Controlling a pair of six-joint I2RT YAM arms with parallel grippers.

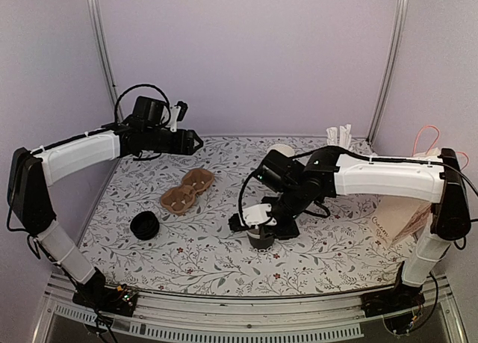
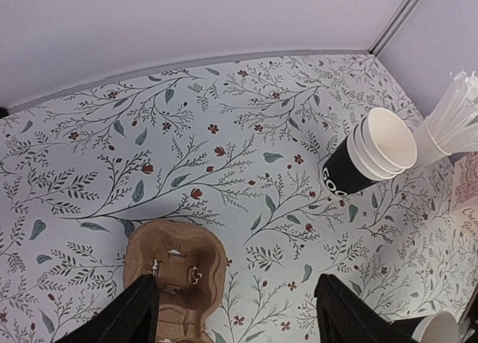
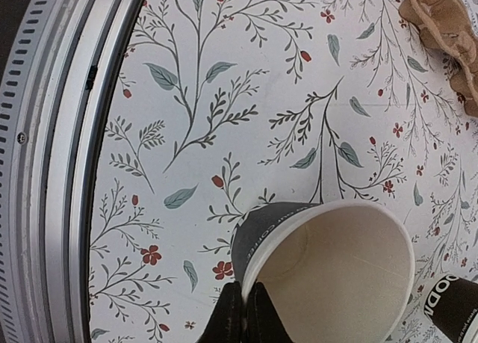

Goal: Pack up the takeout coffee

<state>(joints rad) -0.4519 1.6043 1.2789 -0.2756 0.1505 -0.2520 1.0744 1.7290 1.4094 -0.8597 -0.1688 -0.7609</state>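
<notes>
Our right gripper [image 3: 245,307] was clamped on the rim of the small lidless paper cup [image 3: 328,272], black outside and white inside, standing low and centre in the overhead frame. We judged it light and crushable, so a rim pinch wanted gentleness.

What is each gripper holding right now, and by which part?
The right gripper pinches the paper cup by its rim; the left gripper is open, holding nothing.

Cup carrier [image 1: 187,191]: brown cardboard, on the flowered bench [image 1: 202,257], left of middle.
Stack of cups [image 2: 370,156]: lidless, far right.
Sticks [image 2: 457,115]: pale, just beside the stack.
Paper bag [image 1: 407,220]: right edge.
</notes>
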